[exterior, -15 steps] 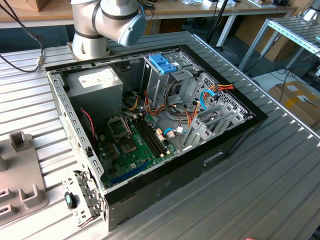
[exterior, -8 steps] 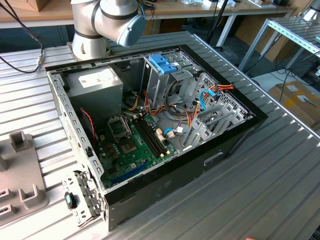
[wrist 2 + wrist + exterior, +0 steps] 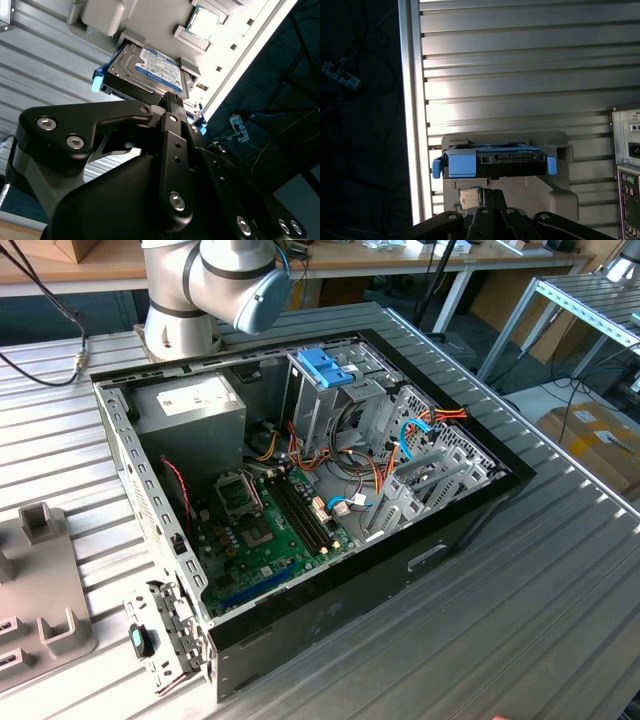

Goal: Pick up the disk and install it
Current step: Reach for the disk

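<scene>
The end effector (image 3: pixel 172 97) is pressed together. In the second wrist view its black tip overlaps the near edge of the disk (image 3: pixel 150 67), and contact cannot be judged. In the first wrist view the end effector (image 3: pixel 492 192) sits close to the disk (image 3: pixel 510 159), whose dark connector side faces the camera between the blue frame ends (image 3: pixel 460 162).

The disk rests in a grey holder (image 3: pixel 100 15) on the ribbed metal desk (image 3: pixel 50 65), label side up in the second wrist view. A square chip (image 3: pixel 205 22) lies in another pocket of that holder, just beside the disk. The first wrist view adds the desk edge (image 3: pixel 412 100) running just beside the holder, with dark floor and loose cables past it. On the other side, bare desk separates the holder from the rear panel of the computer case (image 3: pixel 627 175).

The exterior view shows the case (image 3: pixel 470 510) lying open. The arm's base (image 3: pixel 180 320) stands at eleven o'clock from it, and part of a grey holder (image 3: pixel 40 570) lies at eight o'clock, at the exterior view's left edge. Inside the case, the grey metal box (image 3: pixel 190 405) sits at eleven o'clock, the cage with a blue handle (image 3: pixel 325 365) at one o'clock and the green board (image 3: pixel 265 530) at seven o'clock. Open desk stretches from three to five o'clock.
</scene>
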`<state>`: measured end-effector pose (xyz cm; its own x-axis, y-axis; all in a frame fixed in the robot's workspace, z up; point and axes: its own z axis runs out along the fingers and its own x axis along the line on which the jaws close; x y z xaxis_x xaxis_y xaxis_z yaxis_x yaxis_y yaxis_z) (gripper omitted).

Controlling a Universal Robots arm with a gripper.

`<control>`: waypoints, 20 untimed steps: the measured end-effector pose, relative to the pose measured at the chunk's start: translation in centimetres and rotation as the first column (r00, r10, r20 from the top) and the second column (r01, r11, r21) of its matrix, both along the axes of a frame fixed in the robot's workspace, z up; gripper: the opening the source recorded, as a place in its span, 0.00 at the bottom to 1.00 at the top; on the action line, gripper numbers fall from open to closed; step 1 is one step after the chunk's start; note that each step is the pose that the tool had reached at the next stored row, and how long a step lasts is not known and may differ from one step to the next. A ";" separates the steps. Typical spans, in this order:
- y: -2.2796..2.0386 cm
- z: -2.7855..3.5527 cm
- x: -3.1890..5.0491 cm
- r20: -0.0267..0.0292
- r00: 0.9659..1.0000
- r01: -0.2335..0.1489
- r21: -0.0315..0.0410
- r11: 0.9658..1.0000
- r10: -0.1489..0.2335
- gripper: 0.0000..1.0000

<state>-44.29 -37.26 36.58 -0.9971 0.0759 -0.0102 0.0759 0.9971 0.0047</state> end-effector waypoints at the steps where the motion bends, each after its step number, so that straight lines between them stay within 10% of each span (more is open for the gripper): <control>1: 0.01 0.01 0.00 0.000 1.000 0.000 -0.004 1.000 0.000 0.11; 6: 0.02 -0.01 0.00 0.000 1.000 0.000 -0.027 1.000 0.000 0.11; 20: 0.87 -0.10 0.00 0.000 1.000 0.000 -0.036 0.999 0.000 0.11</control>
<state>-44.30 -36.39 36.48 -0.9971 0.0754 -0.0128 0.0758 0.9966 -0.0315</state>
